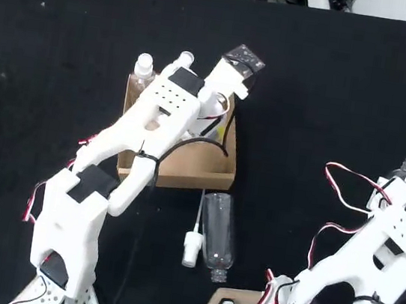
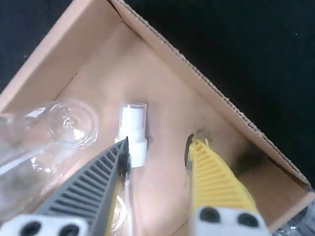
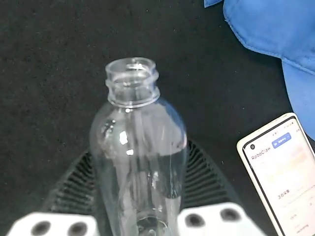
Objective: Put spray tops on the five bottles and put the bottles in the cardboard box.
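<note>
High view: the left arm (image 1: 155, 115) was extended over the cardboard box (image 1: 185, 171), hiding much of its inside. A capped bottle (image 1: 144, 68) stood at the box's far left corner. A lying bottle (image 1: 218, 230) and a loose spray top (image 1: 191, 247) rested on the table (image 1: 331, 102) off its near edge.
Left wrist view: the left gripper (image 2: 157, 145) hung, jaws apart, above the box floor, with a white spray top (image 2: 134, 130) beside its grey finger (image 2: 93, 182).
Right wrist view: the right gripper (image 3: 140, 187) clamped an uncapped bottle (image 3: 133, 88), its base cut off.
</note>
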Action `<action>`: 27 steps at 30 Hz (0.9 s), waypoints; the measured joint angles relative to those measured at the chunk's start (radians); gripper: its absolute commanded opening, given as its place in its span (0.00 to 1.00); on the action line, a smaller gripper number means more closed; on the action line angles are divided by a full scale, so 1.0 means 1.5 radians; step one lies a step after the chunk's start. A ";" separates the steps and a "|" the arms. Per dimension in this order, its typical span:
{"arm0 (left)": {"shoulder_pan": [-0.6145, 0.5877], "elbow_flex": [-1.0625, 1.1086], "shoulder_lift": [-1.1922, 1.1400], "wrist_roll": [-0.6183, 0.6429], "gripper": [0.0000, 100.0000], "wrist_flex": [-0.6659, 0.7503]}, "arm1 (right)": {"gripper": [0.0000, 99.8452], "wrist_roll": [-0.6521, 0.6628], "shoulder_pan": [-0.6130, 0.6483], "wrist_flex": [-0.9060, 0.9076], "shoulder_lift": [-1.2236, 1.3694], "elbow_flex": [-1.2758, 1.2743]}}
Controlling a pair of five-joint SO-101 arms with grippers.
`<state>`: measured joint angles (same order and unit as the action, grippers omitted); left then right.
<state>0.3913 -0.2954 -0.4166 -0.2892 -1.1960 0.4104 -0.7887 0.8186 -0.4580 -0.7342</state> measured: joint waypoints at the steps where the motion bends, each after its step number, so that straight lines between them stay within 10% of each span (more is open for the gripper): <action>1: 0.000 0.000 0.000 0.000 0.18 0.000 | 0.01 0.005 0.000 0.000 0.000 0.000; 27: -0.017 0.094 0.000 -0.007 0.18 0.104 | 0.01 0.025 0.000 0.000 0.000 0.000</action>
<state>0.3652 -0.1542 -0.4166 -0.3000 -1.0395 0.4473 -0.7887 0.8186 -0.4580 -0.7342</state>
